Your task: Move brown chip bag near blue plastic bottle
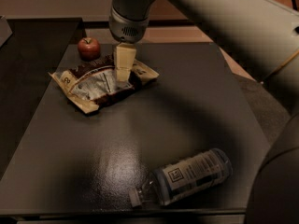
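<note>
The brown chip bag [96,87] lies flat and crinkled at the back left of the dark table [196,101], silvery panel up. The blue plastic bottle [189,176] lies on its side near the table's front edge, right of centre, cap pointing left. The two are far apart. My gripper [123,74] hangs from the arm at the top of the camera view. It points down over the right half of the bag, well above its surface.
A small red apple [88,48] stands just behind the bag at the table's back left. The arm's grey links [243,27] cross the upper right. A darker surface [28,55] lies to the left of the table.
</note>
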You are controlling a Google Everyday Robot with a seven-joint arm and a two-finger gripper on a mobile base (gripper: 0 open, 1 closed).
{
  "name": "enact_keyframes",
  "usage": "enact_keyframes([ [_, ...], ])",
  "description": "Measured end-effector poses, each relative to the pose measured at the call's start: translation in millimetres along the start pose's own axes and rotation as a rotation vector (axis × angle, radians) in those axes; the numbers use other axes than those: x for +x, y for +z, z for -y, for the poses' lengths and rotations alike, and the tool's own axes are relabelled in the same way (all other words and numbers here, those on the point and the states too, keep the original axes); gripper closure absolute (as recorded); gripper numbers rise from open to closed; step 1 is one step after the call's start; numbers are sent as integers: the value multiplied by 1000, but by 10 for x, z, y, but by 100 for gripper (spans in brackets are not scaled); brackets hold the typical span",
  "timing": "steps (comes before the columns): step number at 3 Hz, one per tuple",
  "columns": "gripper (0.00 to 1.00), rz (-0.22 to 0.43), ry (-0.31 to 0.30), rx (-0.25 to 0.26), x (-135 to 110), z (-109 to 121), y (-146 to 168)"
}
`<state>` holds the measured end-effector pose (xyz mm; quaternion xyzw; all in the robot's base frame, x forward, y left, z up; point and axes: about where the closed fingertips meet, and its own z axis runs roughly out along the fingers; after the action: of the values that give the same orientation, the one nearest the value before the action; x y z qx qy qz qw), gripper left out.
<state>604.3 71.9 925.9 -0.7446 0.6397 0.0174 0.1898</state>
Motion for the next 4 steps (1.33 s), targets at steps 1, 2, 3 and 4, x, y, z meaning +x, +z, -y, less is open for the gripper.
enact_keyframes([
  [1,0,0,-34,-26,-181,35,188],
  [2,0,-8,-65,-58,-320,37,350],
  [3,0,-19,-98,-96,-400,-5,480],
  [4,18,-27,-130,-131,-449,-48,564],
])
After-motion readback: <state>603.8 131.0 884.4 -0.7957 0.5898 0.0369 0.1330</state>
